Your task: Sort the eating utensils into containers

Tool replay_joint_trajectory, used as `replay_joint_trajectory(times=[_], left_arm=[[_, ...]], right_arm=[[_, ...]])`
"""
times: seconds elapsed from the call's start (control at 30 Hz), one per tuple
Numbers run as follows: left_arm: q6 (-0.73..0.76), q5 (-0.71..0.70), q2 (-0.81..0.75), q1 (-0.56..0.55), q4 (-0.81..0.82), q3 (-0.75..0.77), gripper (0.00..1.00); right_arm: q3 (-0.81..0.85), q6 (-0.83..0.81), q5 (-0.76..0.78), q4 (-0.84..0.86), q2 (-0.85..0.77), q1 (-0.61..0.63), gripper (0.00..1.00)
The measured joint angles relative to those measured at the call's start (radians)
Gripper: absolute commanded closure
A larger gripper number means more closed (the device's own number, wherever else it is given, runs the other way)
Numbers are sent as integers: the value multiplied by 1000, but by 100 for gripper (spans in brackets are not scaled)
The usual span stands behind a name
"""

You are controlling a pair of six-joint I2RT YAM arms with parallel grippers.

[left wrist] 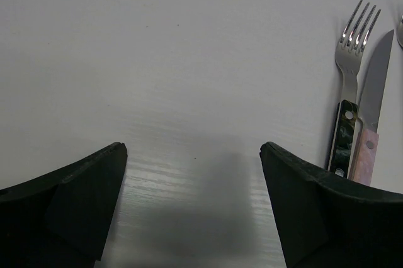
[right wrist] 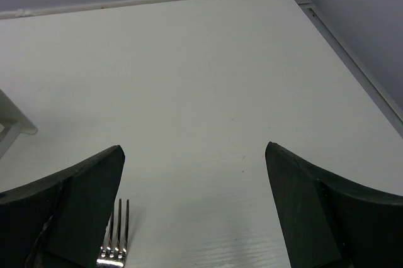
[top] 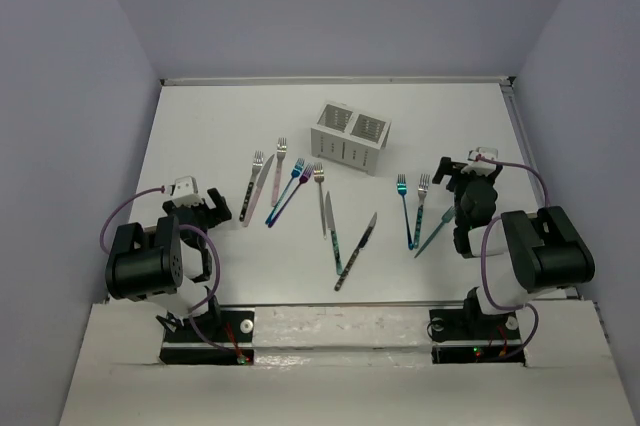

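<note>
The white slotted caddy (top: 350, 136) stands at the back middle of the table, both compartments empty as far as I can see. Several forks and knives lie flat in front of it: a group on the left (top: 277, 184), two knives in the middle (top: 345, 241), and two forks and a knife on the right (top: 418, 211). My left gripper (top: 203, 208) (left wrist: 194, 150) is open and empty, low over bare table, with a dark-handled fork (left wrist: 351, 79) and a pink-handled knife (left wrist: 376, 92) to its right. My right gripper (top: 455, 178) (right wrist: 194, 150) is open and empty; fork tines (right wrist: 116, 246) show by its left finger.
A corner of the caddy (right wrist: 11, 126) shows at the left edge of the right wrist view. The table's back rim (top: 340, 79) and right rim (right wrist: 352, 60) border the white surface. Lilac walls enclose the table on three sides.
</note>
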Motion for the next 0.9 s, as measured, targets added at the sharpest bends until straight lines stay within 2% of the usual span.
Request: replay_joint_trajectory(times=[0.2,0.27,0.3,0.37,0.4,0.43,0.47,0.53,0.57,0.6,0.63,0.67,0.77,0.9], left_arm=[[5,18,0,0,0,0,1],[21,68,0,0,-1,0,1],[33,98,-2,0,-2,0,1],[41,148,-50,6,-27,2,1],[39,178,-106,14,-68,19,1],[40,183,-181,23,-111,63,1],[47,185,-231,29,-134,114,11],[88,192,-321,41,-309,334,26],[106,200,-332,42,-365,409,50],[136,212,-348,44,-448,525,60],[175,229,-362,40,-540,627,64],[200,236,-369,33,-609,695,63],[346,204,-360,-93,-900,877,48],[467,146,-269,-263,-1134,922,46]], right_arm=[[-31,0,-10,-8,-56,0,2],[-35,23,0,-130,-192,0,0],[-31,41,4,-165,-242,0,1],[28,111,-3,-337,-405,0,4],[69,144,-27,-418,-465,-1,6],[111,170,-48,-480,-512,-2,14],[143,195,-69,-525,-541,-2,17],[209,240,-99,-642,-579,-2,27],[247,262,-113,-712,-591,-2,28],[286,278,-119,-794,-594,-2,29],[312,295,-120,-847,-594,-2,31],[338,312,-119,-908,-592,-2,31],[407,341,-111,-1086,-560,-2,32],[462,355,-109,-1251,-494,-2,32]])
